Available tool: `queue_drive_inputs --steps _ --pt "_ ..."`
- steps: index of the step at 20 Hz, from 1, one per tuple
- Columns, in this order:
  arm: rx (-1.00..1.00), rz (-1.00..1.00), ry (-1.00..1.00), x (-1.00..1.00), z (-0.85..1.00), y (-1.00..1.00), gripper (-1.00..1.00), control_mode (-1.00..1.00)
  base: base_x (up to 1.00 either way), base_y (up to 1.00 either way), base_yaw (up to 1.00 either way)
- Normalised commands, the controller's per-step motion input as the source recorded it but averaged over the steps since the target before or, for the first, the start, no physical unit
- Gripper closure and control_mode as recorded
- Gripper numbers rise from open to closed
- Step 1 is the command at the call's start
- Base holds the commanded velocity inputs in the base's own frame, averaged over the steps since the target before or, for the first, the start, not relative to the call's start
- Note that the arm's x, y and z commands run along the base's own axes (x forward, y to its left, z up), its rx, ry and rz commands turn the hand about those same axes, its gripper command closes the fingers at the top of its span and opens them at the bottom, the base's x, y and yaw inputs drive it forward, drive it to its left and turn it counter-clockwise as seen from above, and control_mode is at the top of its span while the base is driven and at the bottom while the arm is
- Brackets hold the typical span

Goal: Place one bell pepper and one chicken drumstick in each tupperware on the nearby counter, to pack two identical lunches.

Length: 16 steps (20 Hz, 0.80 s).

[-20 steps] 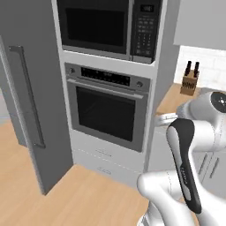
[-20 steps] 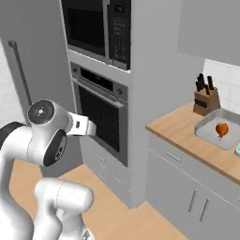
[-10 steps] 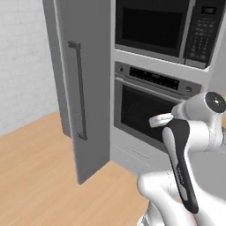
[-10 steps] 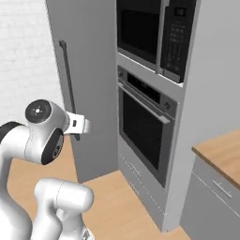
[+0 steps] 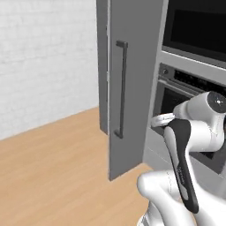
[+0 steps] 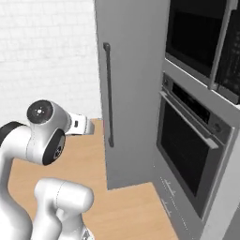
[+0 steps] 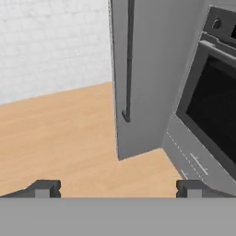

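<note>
The gripper (image 7: 118, 188) has its jaws wide apart, holding nothing. Ahead of it stand a tall grey cabinet door (image 7: 152, 69) and an oven (image 7: 214, 110); no writing is legible anywhere, and no peppers, drumsticks or tubs can be placed.

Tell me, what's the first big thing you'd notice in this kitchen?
Probably the tall grey fridge door with its long dark handle, standing right in front of the robot on the wooden floor. Next to it on the right is a built-in oven with a dark glass front. The robot's tool hangs open and empty.
</note>
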Motion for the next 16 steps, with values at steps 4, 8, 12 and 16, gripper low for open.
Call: queue_drive_inputs --steps 4,8,12,16 --pt "0.00 0.00 0.00 0.00 0.00 0.00 -1.00 1.00 0.00 0.73 0.77" --pt "0.00 0.00 0.00 0.00 0.00 0.00 -1.00 1.00 0.92 0.79 0.34" --pt "0.00 0.00 0.00 0.00 0.00 0.00 -1.00 1.00 1.00 0.34 -0.06" --pt "0.00 0.00 0.00 0.00 0.00 0.00 -1.00 1.00 1.00 0.21 -0.16"
